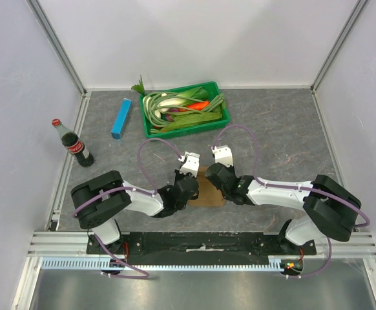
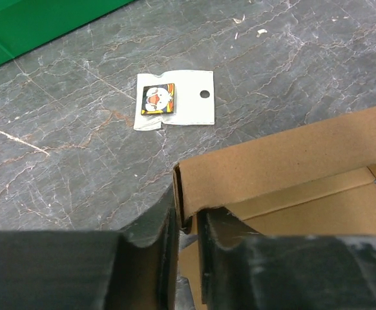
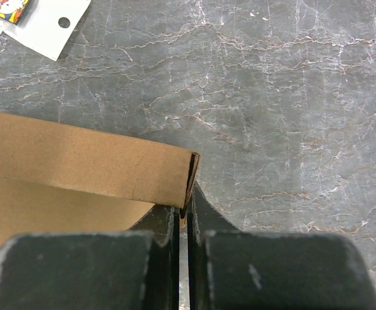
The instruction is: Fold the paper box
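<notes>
The paper box (image 1: 208, 192) is thin brown cardboard: light, stiff across its panels, but quick to bend along its creases and easy to crush or tear at a corner. Its surface looks matt rather than slippery, so a light pinch should hold it. The best places to take it are the upright side walls, close to a crease and away from the very tip of a flap, so that a wall swings as one piece and does not buckle.

The box lies on the grey desk (image 1: 272, 129) near its front edge, midway between the two arms, partly opened with its base flat and a long wall raised. The left pincer (image 2: 188, 223) straddles the left end of that wall, at the corner where the wall doubles back. Its fingers (image 2: 165, 232) are drawn in on the cardboard edge with a slim gap left, so it appears to be pinching the box, though how firmly is hard to judge from this angle. The right pincer (image 3: 185, 223) is pressed almost together on the right end of the same wall, with the thin edge caught between its tips. A white card (image 2: 175, 100) lies on the desk just beyond the box, apart from it.
</notes>
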You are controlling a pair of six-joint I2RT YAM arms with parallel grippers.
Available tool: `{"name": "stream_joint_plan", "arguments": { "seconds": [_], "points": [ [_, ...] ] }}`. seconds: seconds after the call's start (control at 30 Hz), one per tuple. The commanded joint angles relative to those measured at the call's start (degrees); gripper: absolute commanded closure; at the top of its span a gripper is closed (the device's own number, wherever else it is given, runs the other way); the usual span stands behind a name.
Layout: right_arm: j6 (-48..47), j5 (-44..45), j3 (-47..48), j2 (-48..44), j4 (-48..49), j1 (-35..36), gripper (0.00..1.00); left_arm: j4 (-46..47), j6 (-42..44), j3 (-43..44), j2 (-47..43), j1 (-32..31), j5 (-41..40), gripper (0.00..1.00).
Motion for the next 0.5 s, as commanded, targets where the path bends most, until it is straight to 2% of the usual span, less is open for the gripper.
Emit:
{"name": "stream_joint_plan", "arguments": {
  "seconds": [0.0, 0.07, 0.17, 0.47],
  "points": [
    [1.5, 0.8, 1.6, 0.2, 3.3, 0.6, 1.00, 1.5, -2.0, -0.4, 0.3, -0.2, -0.4, 0.71],
    [1.5, 0.8, 1.6, 0.4, 3.1, 0.5, 1.00, 2.2, -2.4, -1.8, -0.8, -0.2, 0.1, 0.67],
    [1.7, 0.6, 1.3, -0.1, 3.1, 0.6, 1.00, 2.9, -2.9, -2.9, -1.7, -0.2, 0.7, 0.66],
    [2.3, 0.6, 1.4, 0.5, 3.4, 1.1, 1.00, 2.6, -4.5, -1.5, -0.4, 0.4, -0.5, 0.80]
  ]
}}
